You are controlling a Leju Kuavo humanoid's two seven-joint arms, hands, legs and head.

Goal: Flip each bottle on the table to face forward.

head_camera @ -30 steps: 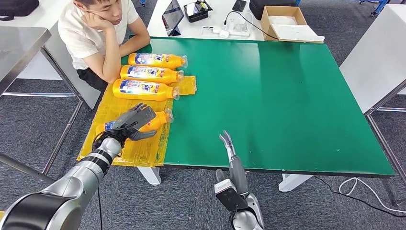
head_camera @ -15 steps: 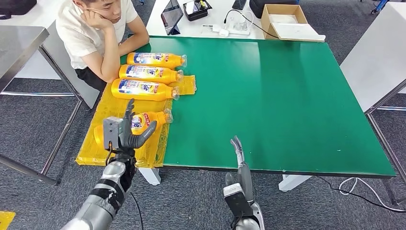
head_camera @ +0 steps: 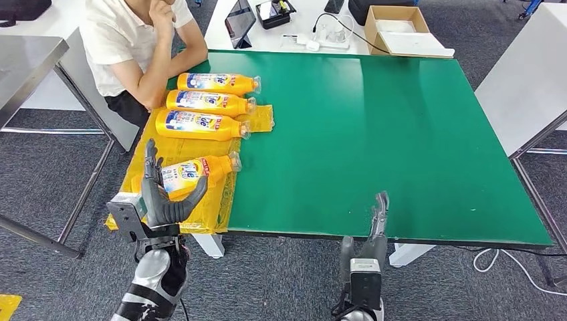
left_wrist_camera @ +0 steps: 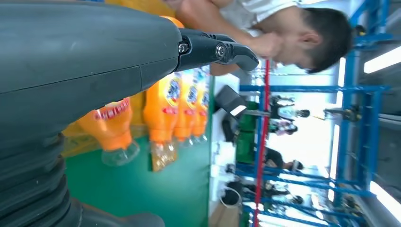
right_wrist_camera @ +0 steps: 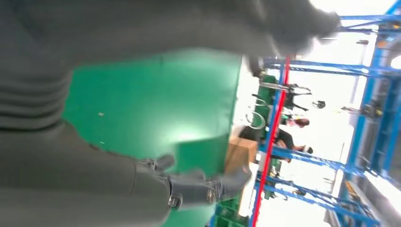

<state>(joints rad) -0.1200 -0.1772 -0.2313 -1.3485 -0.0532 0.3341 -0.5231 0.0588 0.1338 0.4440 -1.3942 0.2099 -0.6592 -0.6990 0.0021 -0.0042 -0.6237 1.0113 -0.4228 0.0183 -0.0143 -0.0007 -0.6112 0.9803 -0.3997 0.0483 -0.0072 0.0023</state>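
Orange plastic bottle (head_camera: 197,171) with blue-white label lies on its side just beyond left robot hand (head_camera: 162,194), label up on yellow plastic sheet (head_camera: 200,200). Hand spread, holding nothing, apparently clear after turning it. Right robot hand (head_camera: 379,215) empty, fingers straight, at green table (head_camera: 401,134) edge.

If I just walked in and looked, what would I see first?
Probably the four orange bottles lying on their sides in a row on yellow plastic sheeting, at the left end of a big green table. Next, the robot's left hand, raised open beside the nearest bottle and holding nothing. A person in a white shirt sits at the table's far left corner.
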